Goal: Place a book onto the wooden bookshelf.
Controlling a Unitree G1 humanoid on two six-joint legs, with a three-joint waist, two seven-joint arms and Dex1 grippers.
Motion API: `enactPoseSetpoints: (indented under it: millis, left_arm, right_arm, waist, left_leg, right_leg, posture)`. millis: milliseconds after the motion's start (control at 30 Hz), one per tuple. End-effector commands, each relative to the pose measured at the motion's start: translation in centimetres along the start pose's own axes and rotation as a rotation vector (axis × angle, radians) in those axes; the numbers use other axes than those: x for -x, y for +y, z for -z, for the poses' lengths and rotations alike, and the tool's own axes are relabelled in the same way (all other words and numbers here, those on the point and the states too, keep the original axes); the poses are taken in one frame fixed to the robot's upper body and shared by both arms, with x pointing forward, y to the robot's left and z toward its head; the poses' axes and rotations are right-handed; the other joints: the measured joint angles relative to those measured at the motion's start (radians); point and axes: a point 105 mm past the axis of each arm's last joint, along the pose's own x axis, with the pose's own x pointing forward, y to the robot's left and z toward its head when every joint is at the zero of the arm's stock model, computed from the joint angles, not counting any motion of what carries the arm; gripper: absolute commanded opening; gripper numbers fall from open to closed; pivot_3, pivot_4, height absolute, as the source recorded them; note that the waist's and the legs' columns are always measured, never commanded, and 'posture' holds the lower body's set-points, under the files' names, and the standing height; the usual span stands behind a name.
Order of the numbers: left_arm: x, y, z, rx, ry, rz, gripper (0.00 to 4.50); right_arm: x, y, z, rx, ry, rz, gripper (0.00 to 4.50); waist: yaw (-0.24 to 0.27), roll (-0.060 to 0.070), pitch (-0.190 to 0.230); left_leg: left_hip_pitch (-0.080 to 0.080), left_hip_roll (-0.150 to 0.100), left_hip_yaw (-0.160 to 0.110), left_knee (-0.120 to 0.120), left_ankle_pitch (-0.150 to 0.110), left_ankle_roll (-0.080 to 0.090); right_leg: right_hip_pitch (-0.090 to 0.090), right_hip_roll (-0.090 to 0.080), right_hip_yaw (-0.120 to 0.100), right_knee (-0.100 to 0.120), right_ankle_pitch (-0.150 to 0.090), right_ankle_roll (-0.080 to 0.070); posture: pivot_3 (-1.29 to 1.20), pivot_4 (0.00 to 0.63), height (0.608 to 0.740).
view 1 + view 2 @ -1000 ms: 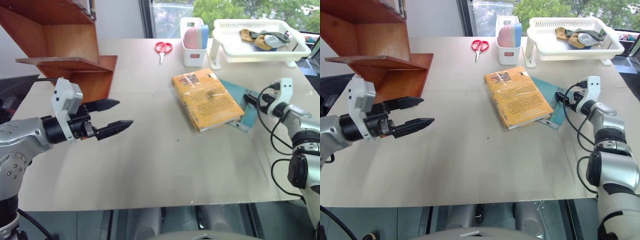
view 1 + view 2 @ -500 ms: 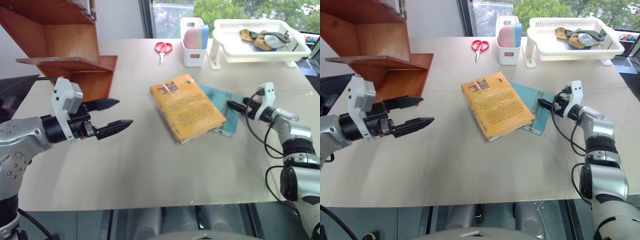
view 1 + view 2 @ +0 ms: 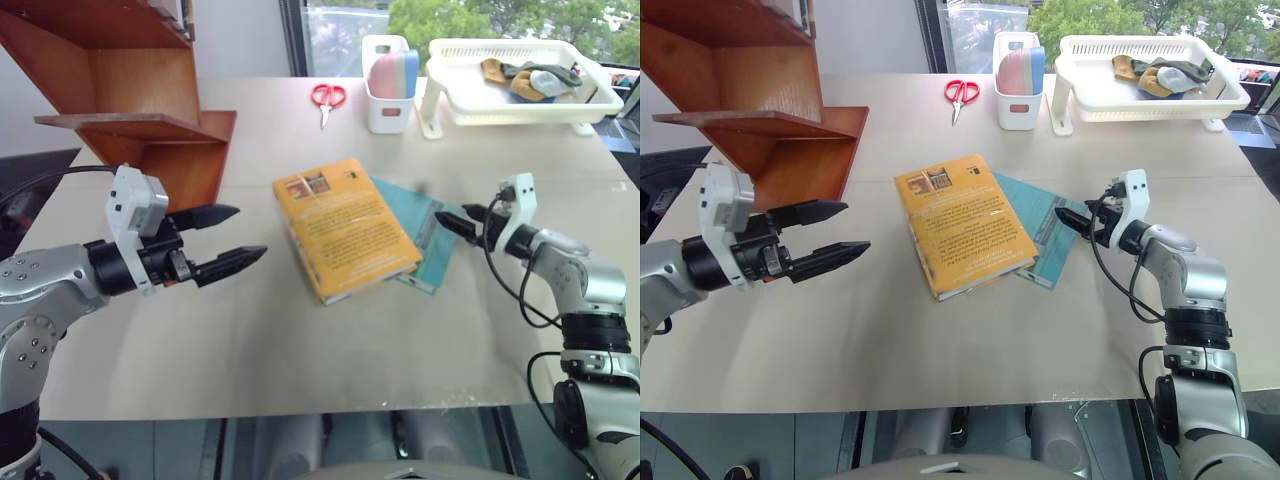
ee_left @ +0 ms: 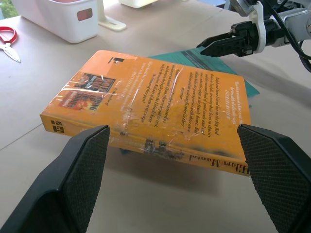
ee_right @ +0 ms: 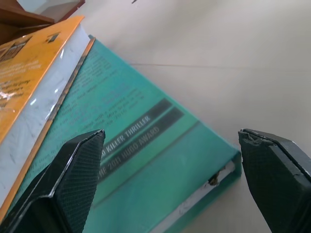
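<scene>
- The book (image 3: pixel 345 227) and the thinner teal book (image 3: pixel 425 225) under it now lie further left on the worktop (image 3: pixel 300 350) than a second ago, near the middle instead of off to the right.
- The right gripper (image 3: pixel 452 217) has come left with them and sits at the teal book's right edge, apparently having pushed the pair across; its jaws stand wide, holding nothing.
- The left gripper (image 3: pixel 225 240) has not moved; it hangs on the near left with its jaws wide and empty, pointing at the book's spine (image 4: pixel 146 145).
- To my eye the shove has brought the book within the left arm's reach, which is the arm nearer the wooden bookshelf (image 3: pixel 130 110); the book is not yet gripped or lifted.
- The bookshelf stands at the far left corner, well apart from the book.
- The worktop is pale and matt. On its far side lie red scissors (image 3: pixel 325 97), a white caddy (image 3: pixel 387 85) and a white basket (image 3: pixel 515 85) with odds and ends.
- Beyond it, a window (image 3: pixel 330 35) gives onto green trees.
</scene>
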Motion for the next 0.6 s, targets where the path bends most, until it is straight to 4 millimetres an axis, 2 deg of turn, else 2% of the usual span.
enactPoseSetpoints:
  millis: [33,100,167,300,367,500,600]
  left_arm:
    - [0.1,-0.1,-0.5,-0.015,-0.026,0.007,4.42]
    - [0.2,0.3,-0.1,0.04,-0.037,-0.018,4.42]
    - [0.1,1.0,1.2,0.122,-0.022,-0.07,4.42]
    - [-1.5,0.5,3.6,0.365,-0.041,-0.095,4.42]
    - [-2.2,0.5,5.3,0.438,0.002,-0.141,4.42]
    - [-3.7,-0.4,5.9,0.601,-0.051,-0.126,4.42]
    - [-4.8,-1.1,6.7,0.729,-0.084,-0.094,4.42]
  right_arm:
    - [1.3,0.0,-2.4,0.054,-0.08,-0.022,4.5]
    - [2.1,0.1,-3.0,0.076,-0.096,-0.053,4.5]
    - [3.1,0.2,-3.7,0.116,-0.111,-0.086,4.5]
    - [5.3,1.0,-4.6,0.184,-0.099,-0.174,4.5]
    - [6.7,2.2,-5.3,0.226,-0.09,-0.261,4.5]
    - [9.5,4.9,-7.5,0.302,-0.154,-0.442,4.5]
    - [10.7,5.8,-7.2,0.306,-0.067,-0.492,4.5]
  waist:
    - [0.0,0.0,0.0]
    - [0.001,0.0,0.0]
    - [0.003,0.0,0.0]
    - [0.004,0.0,0.0]
    - [0.005,0.0,0.0]
    - [0.004,-0.001,0.0]
    - [0.005,0.0,0.0]
  left_leg:
    - [0.0,0.0,0.0,0.0,0.0,0.0]
    - [0.0,0.0,0.0,0.0,0.0,0.0]
    - [0.0,0.0,0.0,0.0,0.0,0.0]
    - [0.0,0.0,-0.001,0.0,0.0,0.0]
    - [-0.001,0.0,-0.001,0.001,0.0,0.0]
    - [0.0,0.0,-0.002,0.001,0.0,0.0]
    - [0.0,0.0,-0.002,0.002,0.0,0.0]
  right_leg:
    - [0.0,0.0,0.0,0.0,0.0,0.0]
    - [0.0,0.0,0.0,0.0,0.0,0.0]
    - [0.0,0.0,0.0,0.0,0.0,0.0]
    - [0.0,0.0,-0.001,0.0,0.0,0.0]
    - [0.001,-0.001,-0.001,0.0,0.0,0.0]
    - [0.001,-0.001,-0.001,0.0,0.0,0.0]
    - [0.002,-0.001,-0.002,0.0,0.0,0.0]
  posture:
    - [0.0,0.15,0.74]
    - [0.0,0.15,0.74]
    - [0.0,0.15,0.74]
    - [0.0,0.15,0.74]
    - [0.0,0.15,0.74]
    - [0.0,0.15,0.74]
    - [0.0,0.15,0.74]
